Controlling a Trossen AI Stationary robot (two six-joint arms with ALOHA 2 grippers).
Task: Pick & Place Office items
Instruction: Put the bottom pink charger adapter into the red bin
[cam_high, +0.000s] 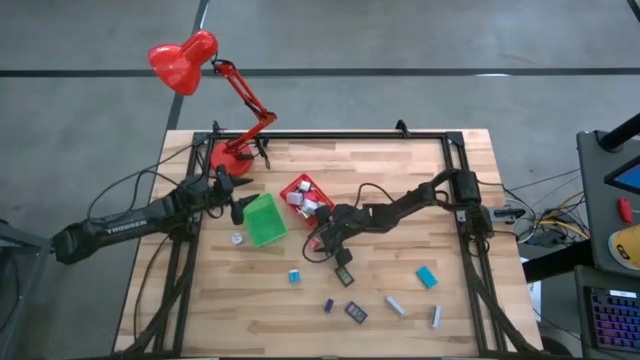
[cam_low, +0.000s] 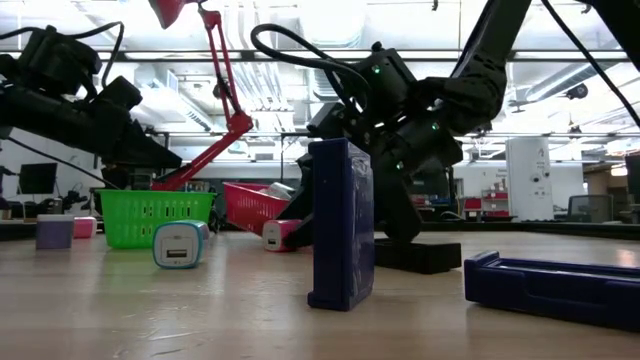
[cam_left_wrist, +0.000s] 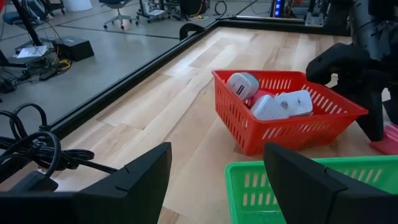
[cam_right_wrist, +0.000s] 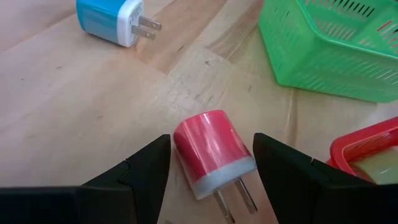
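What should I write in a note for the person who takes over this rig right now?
Left hand: open, empty, hovering at the green bin.
Right hand: open around a red plug lying on the table beside the red bin, not closed yet.
Done: a few white chargers lie in the red bin.
Left: the red plug, a blue plug, and several small items scattered on the near part of the table. The green bin looks empty.

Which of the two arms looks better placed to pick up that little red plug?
The right one. Its hand hangs open with the red plug between its fingers, beside the red bin. The left hand waits by the green bin.
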